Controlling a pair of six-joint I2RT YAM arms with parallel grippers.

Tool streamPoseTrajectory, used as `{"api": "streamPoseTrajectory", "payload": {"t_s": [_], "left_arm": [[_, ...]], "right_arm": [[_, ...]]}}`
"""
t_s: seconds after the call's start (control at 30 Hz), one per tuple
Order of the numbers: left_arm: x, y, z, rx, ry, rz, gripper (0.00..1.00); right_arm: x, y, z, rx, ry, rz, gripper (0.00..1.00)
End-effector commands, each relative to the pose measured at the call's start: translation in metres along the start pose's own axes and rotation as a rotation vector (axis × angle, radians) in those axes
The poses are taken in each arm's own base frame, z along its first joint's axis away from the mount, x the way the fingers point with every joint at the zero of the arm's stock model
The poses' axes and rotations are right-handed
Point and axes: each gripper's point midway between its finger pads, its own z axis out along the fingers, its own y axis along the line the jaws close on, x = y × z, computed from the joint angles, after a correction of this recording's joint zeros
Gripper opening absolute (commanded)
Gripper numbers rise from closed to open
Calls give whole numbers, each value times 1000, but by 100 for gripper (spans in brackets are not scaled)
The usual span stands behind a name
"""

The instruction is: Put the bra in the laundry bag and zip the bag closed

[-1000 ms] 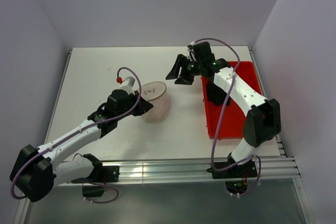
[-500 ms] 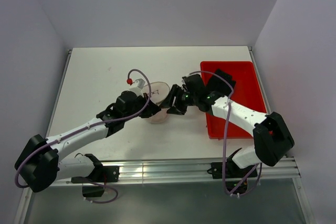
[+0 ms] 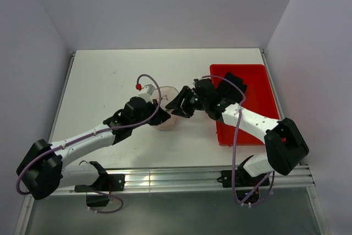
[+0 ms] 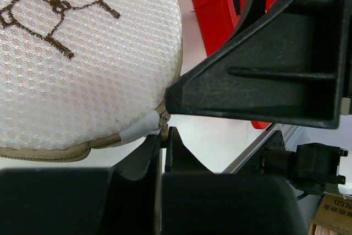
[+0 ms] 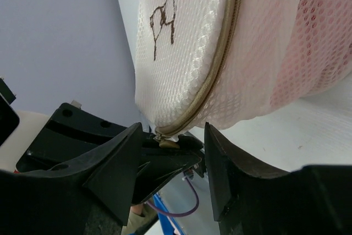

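Soft mesh laundry bag [image 4: 82, 53] centre of the overhead view, pink bra [image 5: 322, 37] showing inside. Left gripper [image 4: 163, 138] pinched on the zipper pull [image 4: 163, 120]; right gripper [image 5: 173, 130] spread wide beside it. Light, floppy, likely to buckle; best braced at the rim.

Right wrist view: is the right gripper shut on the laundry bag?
No: the right gripper is open, its fingers standing well apart, with the laundry bag and its zipper end showing beyond the gap.
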Motion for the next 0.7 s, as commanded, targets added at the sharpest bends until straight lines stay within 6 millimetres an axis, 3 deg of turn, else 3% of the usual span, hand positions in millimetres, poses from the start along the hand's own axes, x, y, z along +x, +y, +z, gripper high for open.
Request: {"api": "streamPoseTrajectory", "payload": {"t_s": [0.0, 0.03, 0.13, 0.17, 0.27, 0.37, 0.67], "left_arm": [[-17, -22, -7, 76, -62, 0, 0], [-17, -22, -7, 78, -62, 0, 0], [-17, -22, -10, 79, -66, 6, 0], [-17, -22, -11, 79, -66, 8, 0], [-17, -21, -13, 74, -63, 13, 0], [-13, -14, -15, 48, -56, 14, 0], [-14, 26, -23, -69, -63, -32, 0]], "right_arm": [[-8, 14, -2, -39, -48, -4, 56], [-9, 17, 0, -47, -48, -1, 54], [-11, 17, 6, -44, -43, 10, 37], [-12, 15, 9, -36, -42, 12, 26], [-15, 14, 12, -17, -48, 10, 7], [-19, 11, 13, -1, -52, 3, 0], [-48, 1, -6, 32, -103, -11, 0]]}}
